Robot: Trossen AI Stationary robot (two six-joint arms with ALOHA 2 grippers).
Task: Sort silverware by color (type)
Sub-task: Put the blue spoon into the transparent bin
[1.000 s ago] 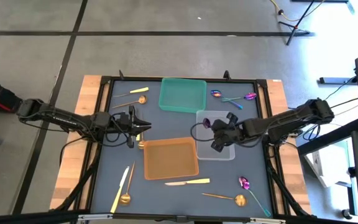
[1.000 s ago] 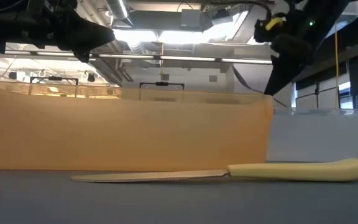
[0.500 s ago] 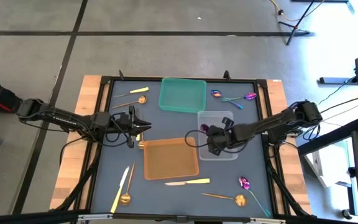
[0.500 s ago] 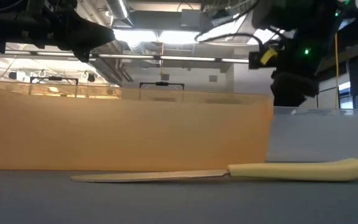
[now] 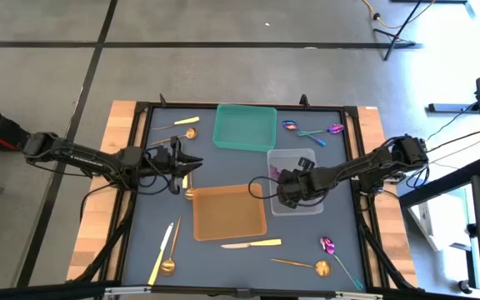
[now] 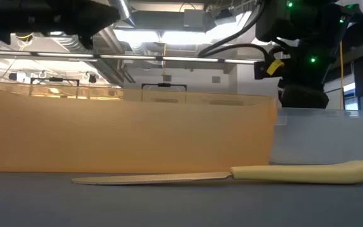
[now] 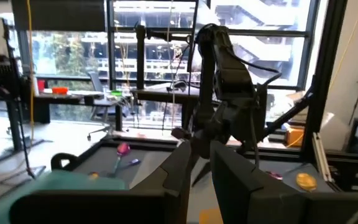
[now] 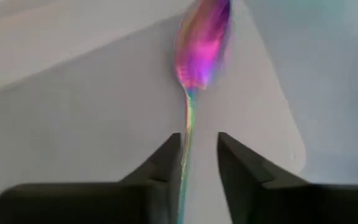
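Note:
An iridescent purple spoon (image 8: 202,43) lies in the clear tray (image 5: 307,158), its bowl (image 5: 274,172) near the tray's left wall. My right gripper (image 5: 284,190) hangs low over that tray, open by a narrow gap, with the spoon's thin handle (image 8: 187,146) running between its fingers. My left gripper (image 5: 192,160) hovers left of the orange tray (image 5: 228,212), narrowly open and holding nothing. Other gold spoons, yellow-handled knives and purple spoons lie scattered on the dark mat. My right gripper points down at a slant from the table's right side, its fingers along the spoon's handle (image 8: 185,163). The handle runs close beside one finger (image 8: 169,168). Whether it touches that finger I cannot tell. The spoon's bowl rests on the tray floor.
A teal tray (image 5: 245,127) sits at the far middle. Two purple spoons (image 5: 311,130) lie at the far right, a knife and a gold spoon (image 5: 186,127) at the far left. A knife (image 5: 252,243) lies near the orange tray's near side, and more utensils (image 5: 163,254) (image 5: 327,258) lie toward the near corners.
My right gripper has sunk into the clear tray, bringing the purple spoon down with it. My left gripper has shifted a little toward the far edge.

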